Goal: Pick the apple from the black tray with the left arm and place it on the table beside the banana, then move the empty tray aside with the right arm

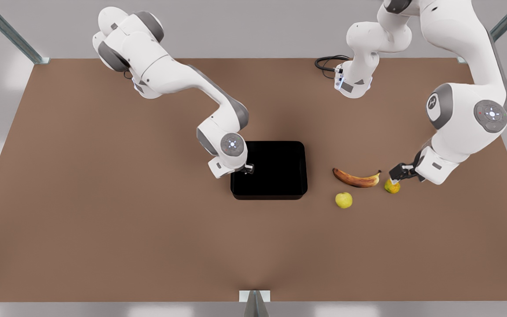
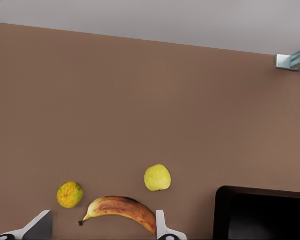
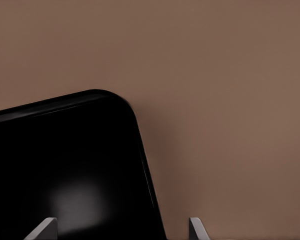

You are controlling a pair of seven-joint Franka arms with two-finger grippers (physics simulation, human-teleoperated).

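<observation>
Front view shows two white arms over the brown table (image 1: 104, 229), with four loose things on it: one black tray (image 1: 275, 174), one banana (image 1: 355, 178), one apple (image 1: 343, 200) and one smaller mottled green-orange fruit (image 1: 392, 186). Both of the tray's walls and floor are bare; nothing lies inside it. The apple rests on the table just beside the banana, on the side nearer the camera, close to it without touching, and well apart from the tray. The mottled fruit sits at the banana's stem end.

At the front view's right, the left gripper (image 1: 395, 178) hangs just above the mottled fruit; in the left wrist view its two fingertips (image 2: 40, 226) stand wide apart with nothing between them, the banana and both round fruits lying beyond.

At the front view's left, the right gripper (image 1: 248, 169) is over the tray's edge nearest its arm, its fingers (image 3: 44, 229) spread wide around the tray wall, not closed on it
</observation>
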